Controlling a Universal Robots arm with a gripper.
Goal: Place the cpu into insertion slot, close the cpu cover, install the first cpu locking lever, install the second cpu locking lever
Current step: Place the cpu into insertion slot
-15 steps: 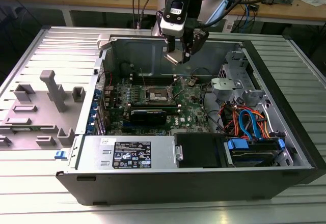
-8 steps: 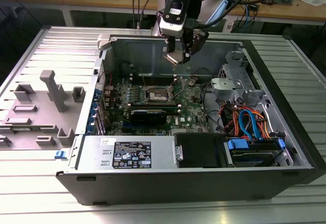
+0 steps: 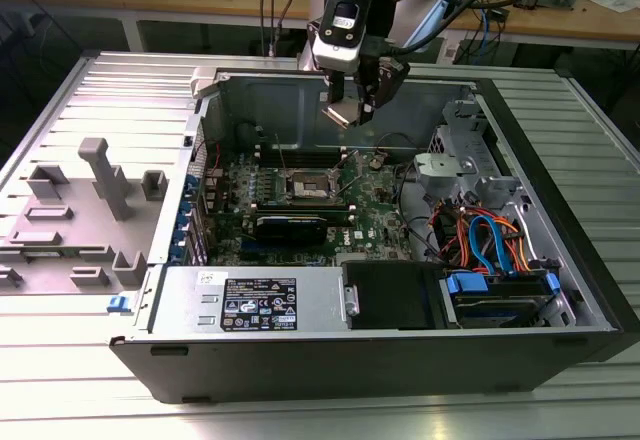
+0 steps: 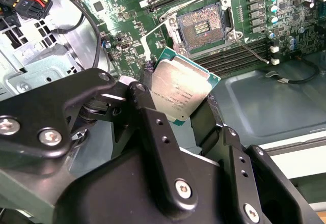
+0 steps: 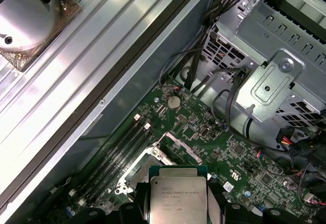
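Gripping the cpu (image 4: 182,90) between its fingers, the claw (image 4: 178,101) hangs above the insertion slot (image 4: 202,28), clear of it.

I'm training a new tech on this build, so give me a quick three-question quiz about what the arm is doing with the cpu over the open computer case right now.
1. True or false: the cpu already lies in the insertion slot.
2. What is the gripper shut on? A) a blue cable B) the cpu C) a memory stick
3. Fill in: in the exterior view, the cpu hangs ___ the motherboard.

Key:
1. False. The insertion slot is empty, and the gripper holds the cpu clear of it.
2. B.
3. Above.
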